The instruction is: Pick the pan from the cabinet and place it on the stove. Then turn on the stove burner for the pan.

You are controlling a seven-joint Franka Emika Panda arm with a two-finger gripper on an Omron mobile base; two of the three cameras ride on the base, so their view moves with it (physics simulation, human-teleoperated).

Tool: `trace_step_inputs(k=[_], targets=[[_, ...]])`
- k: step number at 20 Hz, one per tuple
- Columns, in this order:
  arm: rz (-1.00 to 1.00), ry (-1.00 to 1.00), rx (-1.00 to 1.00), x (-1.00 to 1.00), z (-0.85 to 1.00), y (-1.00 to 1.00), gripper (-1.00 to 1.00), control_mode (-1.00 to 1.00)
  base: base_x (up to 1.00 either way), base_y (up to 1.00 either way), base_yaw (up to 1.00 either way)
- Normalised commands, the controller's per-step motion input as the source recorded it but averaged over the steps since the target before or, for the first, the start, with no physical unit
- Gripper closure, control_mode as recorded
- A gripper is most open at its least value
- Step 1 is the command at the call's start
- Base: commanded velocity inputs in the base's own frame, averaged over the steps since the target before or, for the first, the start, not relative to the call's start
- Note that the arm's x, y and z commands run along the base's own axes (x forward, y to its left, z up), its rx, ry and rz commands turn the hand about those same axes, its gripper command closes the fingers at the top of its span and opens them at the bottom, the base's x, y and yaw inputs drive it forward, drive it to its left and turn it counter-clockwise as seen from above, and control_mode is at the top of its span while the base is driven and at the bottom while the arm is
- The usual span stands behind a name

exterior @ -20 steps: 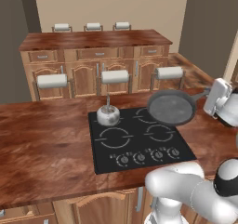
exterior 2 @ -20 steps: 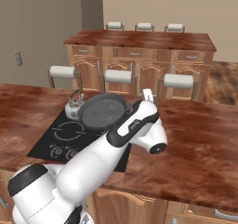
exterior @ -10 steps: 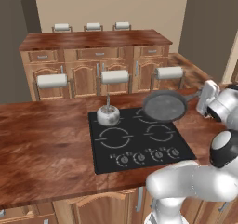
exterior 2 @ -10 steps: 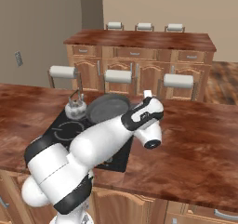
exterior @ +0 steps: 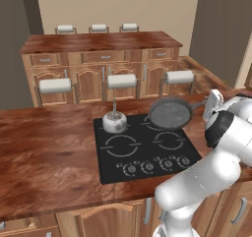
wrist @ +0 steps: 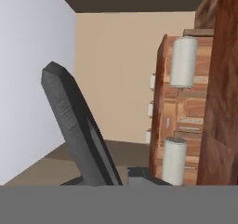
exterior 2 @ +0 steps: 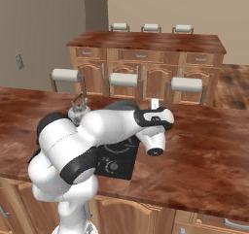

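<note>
The pan point(exterior: 170, 113) is a dark grey round frying pan, tilted in the air over the back right ring of the stove point(exterior: 142, 150). Its thin handle runs right into my gripper point(exterior: 209, 104), which is shut on it. From the right base, a dark arc of the pan point(exterior 2: 122, 104) rises behind my arm, and the gripper point(exterior 2: 154, 103) is just to its right. Along the hand, the pan's handle point(wrist: 142, 174) sticks up from between the fingers at the bottom. A row of knobs point(exterior: 157, 165) lines the stove's front. The cabinet is out of view.
A small silver kettle point(exterior: 114, 122) sits on the back left ring, close to the pan's left rim. Brown countertop point(exterior: 44, 142) spreads to both sides of the stove. Three stools point(exterior: 121, 81) and a low cabinet island point(exterior: 98, 54) stand behind.
The pan has drifted a little to the left over the stove, still held by its handle. My arm has swung round, with the elbow now higher.
</note>
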Motion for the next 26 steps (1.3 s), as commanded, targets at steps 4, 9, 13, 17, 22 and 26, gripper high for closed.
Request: trace_step_inputs(k=[4, 9, 13, 17, 22, 26], targets=[[0.0, -0.08, -0.04, 0.18, -0.22, -0.04, 1.0, -1.0, 0.0, 0.0, 0.0], [0.0, -0.03, -0.05, 0.19, -0.16, 0.0, 1.0, -1.0, 0.0, 0.0, 0.0], [-0.01, -0.01, -0.03, 0.24, -0.08, 0.0, 1.0, -1.0, 0.0, 0.0, 0.0], [-0.02, 0.0, -0.01, 0.29, -0.01, 0.0, 1.0, -1.0, 0.0, 0.0, 0.0], [-0.04, 0.0, 0.0, 0.31, 0.0, 0.0, 1.0, -1.0, 0.0, 0.0, 0.0], [-0.01, 0.0, 0.0, 0.06, -0.03, 0.0, 1.0, -1.0, 0.0, 0.0, 0.0]])
